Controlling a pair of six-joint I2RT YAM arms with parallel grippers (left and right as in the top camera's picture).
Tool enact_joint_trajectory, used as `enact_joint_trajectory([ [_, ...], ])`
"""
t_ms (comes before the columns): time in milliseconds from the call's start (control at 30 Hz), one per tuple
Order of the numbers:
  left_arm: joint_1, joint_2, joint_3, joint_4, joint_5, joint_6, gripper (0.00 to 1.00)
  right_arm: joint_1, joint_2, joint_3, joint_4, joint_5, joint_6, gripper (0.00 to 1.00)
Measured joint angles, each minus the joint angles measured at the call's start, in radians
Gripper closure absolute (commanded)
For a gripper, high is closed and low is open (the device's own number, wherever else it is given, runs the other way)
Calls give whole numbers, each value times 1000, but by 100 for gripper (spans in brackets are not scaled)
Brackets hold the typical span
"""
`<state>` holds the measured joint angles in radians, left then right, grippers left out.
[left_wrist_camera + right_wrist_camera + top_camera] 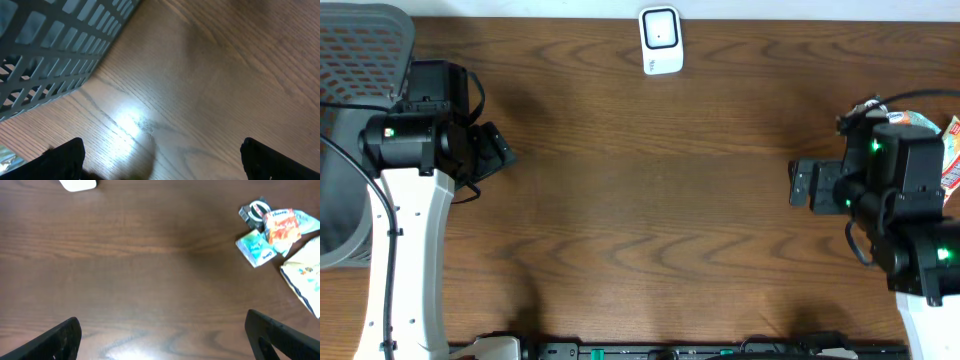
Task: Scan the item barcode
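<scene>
Overhead: white scanner (pixel 660 40) at the 12 o'clock edge of the tabletop (pixel 640 230). It is likely parked mid-edge so that either arm can present an item to it. A grey mesh basket (pixel 355 70) sits at 9–10 o'clock beside the left arm, probably the drop-off for scanned goods.

Items: a small pile of packets (pixel 948 150) lies at the 3 o'clock edge, partly hidden behind the right arm. The right wrist view shows it better: teal tissue pack (pixel 256 247), orange packet (pixel 280 225), white bag (pixel 305 272), the last slightly apart. No barcode is legible, and I cannot tell which one is to be scanned.

Left gripper (pixel 498 150): jaws spread wide and empty, over bare wood just beside the basket.

Right gripper (pixel 803 185): jaws spread wide and empty, on the 9 o'clock side of the pile.

Judgement: nothing has been picked up yet. The right arm is nearest the pile, so the pick falls to it.
</scene>
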<state>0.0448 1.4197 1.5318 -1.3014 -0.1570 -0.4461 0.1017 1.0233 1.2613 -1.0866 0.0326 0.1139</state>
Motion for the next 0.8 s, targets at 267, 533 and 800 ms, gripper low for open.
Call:
enact_joint_trajectory([
  [267,0,0,0,0,0,0,2,1,-6,-15,-143,0,0,1],
  [533,0,0,0,0,0,0,2,1,-6,-15,-196,0,0,1],
  [800,0,0,0,0,0,0,2,1,-6,-15,-196,0,0,1],
])
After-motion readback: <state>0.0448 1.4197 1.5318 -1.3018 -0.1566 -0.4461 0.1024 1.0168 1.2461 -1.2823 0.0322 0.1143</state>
